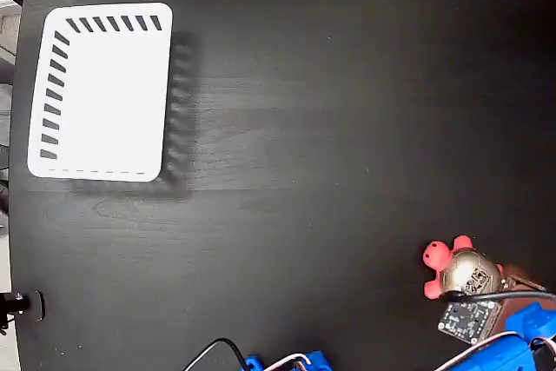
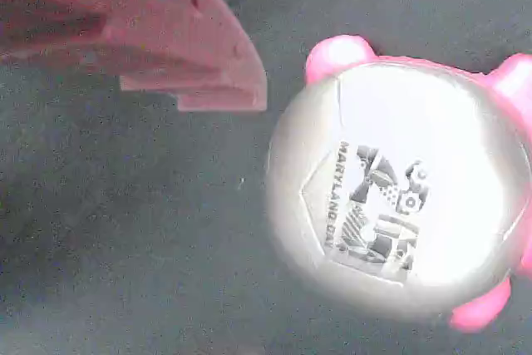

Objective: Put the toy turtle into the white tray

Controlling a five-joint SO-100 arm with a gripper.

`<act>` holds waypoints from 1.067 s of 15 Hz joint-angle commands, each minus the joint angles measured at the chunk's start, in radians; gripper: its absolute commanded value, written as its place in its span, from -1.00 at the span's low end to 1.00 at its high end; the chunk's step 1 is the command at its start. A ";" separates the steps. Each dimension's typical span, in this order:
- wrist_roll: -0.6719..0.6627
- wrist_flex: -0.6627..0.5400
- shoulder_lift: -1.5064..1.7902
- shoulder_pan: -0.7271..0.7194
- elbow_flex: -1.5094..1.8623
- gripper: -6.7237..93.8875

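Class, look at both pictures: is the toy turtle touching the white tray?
Apart. The fixed view shows the toy turtle at lower right and the white tray at upper left, with bare dark table between.

The blue arm (image 1: 508,349) hangs low, its end effector (image 2: 274,135) unclosed (one pinkish finger (image 2: 150,35) visible).

You are looking at a table (image 1: 330,128) with a dark, matt top that shows faint wood grain. The white tray (image 1: 104,93) at the far left looks like smooth plastic with a flat, unshiny finish. The toy turtle (image 1: 460,269) has a shell with a metallic sheen, glossy in the wrist view, and soft-looking coral limbs of rubbery plastic. The pincer (image 2: 166,47) finger looks like matt pinkish printed plastic.
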 commanded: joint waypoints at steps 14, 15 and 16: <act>0.187 -0.195 -0.032 0.021 0.227 0.29; 0.192 -0.204 -0.043 0.021 0.229 0.29; 0.199 -0.210 -0.054 0.021 0.224 0.29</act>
